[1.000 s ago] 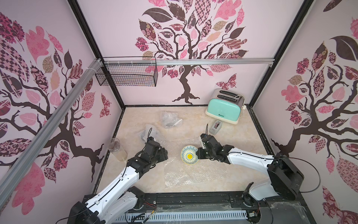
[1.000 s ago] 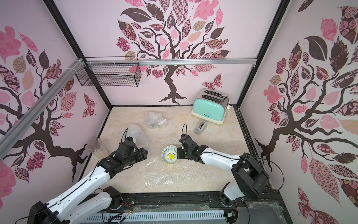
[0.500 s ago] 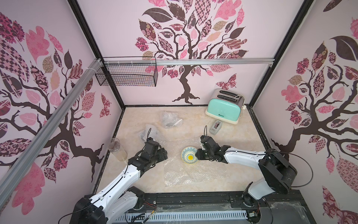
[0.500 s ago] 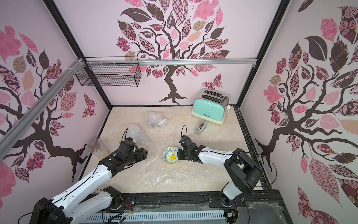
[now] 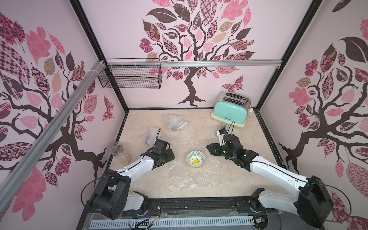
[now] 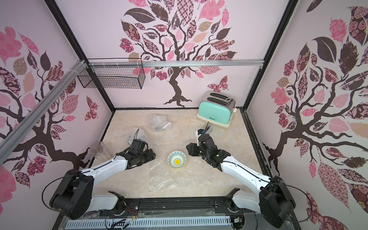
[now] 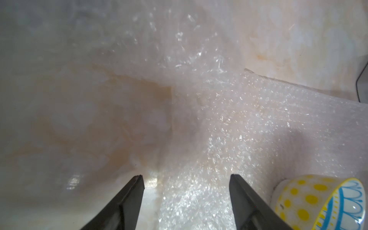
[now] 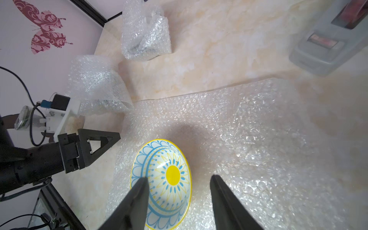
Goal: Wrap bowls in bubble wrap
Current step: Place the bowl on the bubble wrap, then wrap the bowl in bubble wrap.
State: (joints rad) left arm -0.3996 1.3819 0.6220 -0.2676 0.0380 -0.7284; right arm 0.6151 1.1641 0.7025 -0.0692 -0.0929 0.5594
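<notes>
Left gripper [image 7: 186, 177]: jaws apart and empty. They sit low over the table [image 5: 199, 129], and the sheet's side edge runs out between the tips.
Right gripper [image 8: 179, 178]: jaws apart, gripping nothing. They hang over the sheet, and one finger [image 8: 137, 195] overlaps the bowl's rim in the wrist view.
Bowl [image 5: 195, 159]: upright with its yellow centre up, on the sheet between the two pairs of jaws. It is closer to the right pair and clear of both in both top views [image 6: 176, 159].
Bubble wrap sheet [image 5: 201, 179]: spread flat. A wide uncovered margin lies behind the bowl, toward the arm bases, and the far edge runs just beyond the right jaws.
Arms: both reach low from the front rail, forearms converging, jaws facing each other across the bowl.
Bundles: two crumpled wraps beyond the left jaws, one just past the left wrist [image 5: 150, 137] and one farther off [image 5: 175, 122]. Their contents cannot be told.
Glass [image 5: 119, 152]: outboard of the left arm, well apart from the jaws.
Toaster [image 5: 231, 111]: farthest, beyond the right jaws, with a small grey tape dispenser between.
</notes>
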